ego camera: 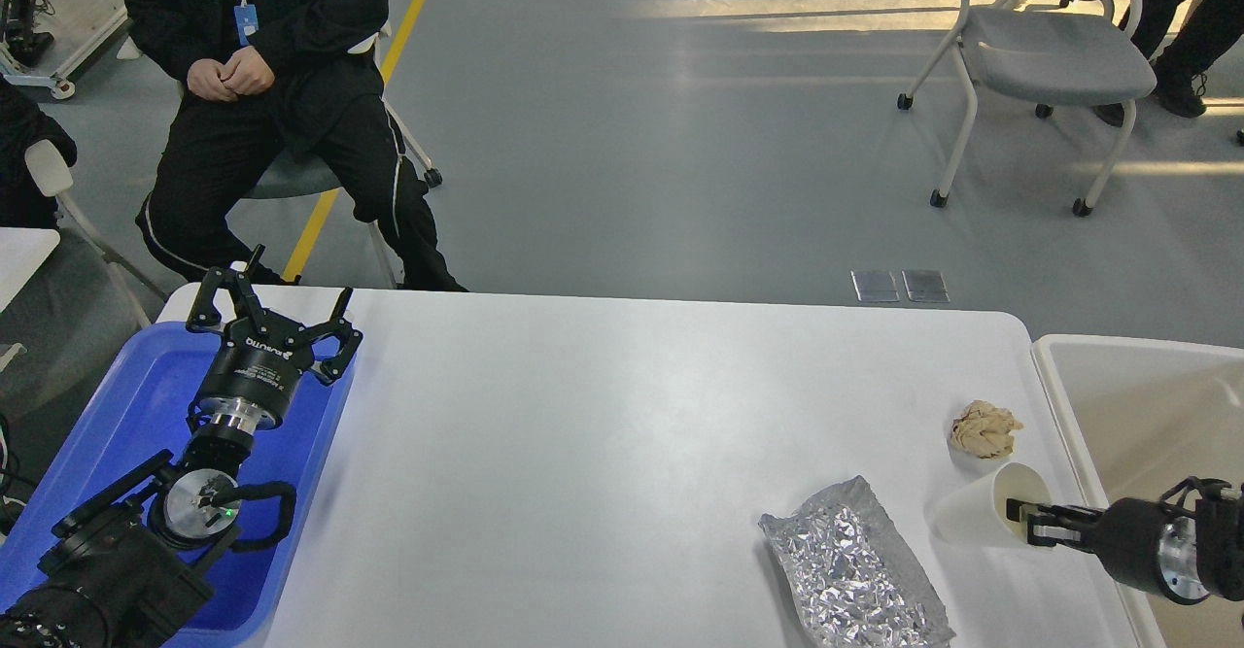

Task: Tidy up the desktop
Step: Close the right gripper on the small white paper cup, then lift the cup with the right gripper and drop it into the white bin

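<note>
Clearly the litter all lies toward the right end of the broad white rectangular desk [603, 434], close to the right claw [1019, 520] and well apart from the left one. A white paper cup [986, 512] is held at a tilt near the desk's right edge, its mouth turned right toward the right arm, so its long axis runs roughly in line with that claw's reach. The right claw's fingers sit at the cup's rim, one seemingly inside the mouth and closed on the wall, though the grip is small in view and I judge it rather than see it plainly. Just beyond the cup rests a crumpled tan paper ball [985, 428]; to its left, toward the near edge, lies a crinkled silver foil wrapper [853, 570]. A cream-white plastic bin [1059, 376] stands just beside the desk's right edge, nearest this arm. Far off, the left claw [274, 313] hangs spread wide and empty over the blue plastic tray [117, 395].
</note>
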Available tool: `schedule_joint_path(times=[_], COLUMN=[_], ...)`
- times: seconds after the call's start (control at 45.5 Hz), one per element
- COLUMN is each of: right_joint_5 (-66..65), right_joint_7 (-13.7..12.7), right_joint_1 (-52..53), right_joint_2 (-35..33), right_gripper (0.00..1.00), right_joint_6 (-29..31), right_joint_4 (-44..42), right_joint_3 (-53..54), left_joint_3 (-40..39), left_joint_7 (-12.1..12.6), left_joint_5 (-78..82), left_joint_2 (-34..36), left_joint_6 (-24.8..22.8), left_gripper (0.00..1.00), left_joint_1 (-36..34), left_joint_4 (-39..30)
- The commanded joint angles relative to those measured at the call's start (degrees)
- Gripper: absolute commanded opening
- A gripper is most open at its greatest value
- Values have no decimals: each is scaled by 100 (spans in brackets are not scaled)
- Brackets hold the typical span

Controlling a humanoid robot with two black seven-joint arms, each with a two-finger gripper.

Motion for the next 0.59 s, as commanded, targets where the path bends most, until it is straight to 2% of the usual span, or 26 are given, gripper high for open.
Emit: schedule_joint_path(times=[0.0, 0.351, 0.571], right_joint_5=[36, 44, -17], right_joint_7=[4, 13, 13], right_joint_1=[213, 978, 1558], right_joint_2=[-323, -1615, -2108], right_gripper=[0, 0, 0], right_joint_6=[72, 687, 1004], right_joint_4=[332, 1554, 1967], right_joint_3=[-9, 0, 8], left_joint_3=[0, 0, 0], left_joint_7=[0, 0, 0], left_joint_5=[0, 0, 0], left_joint_2=[0, 0, 0], left_joint_6=[0, 0, 0], left_gripper=[100, 100, 100], left_joint_1=[0, 0, 0], left_joint_4=[0, 0, 0])
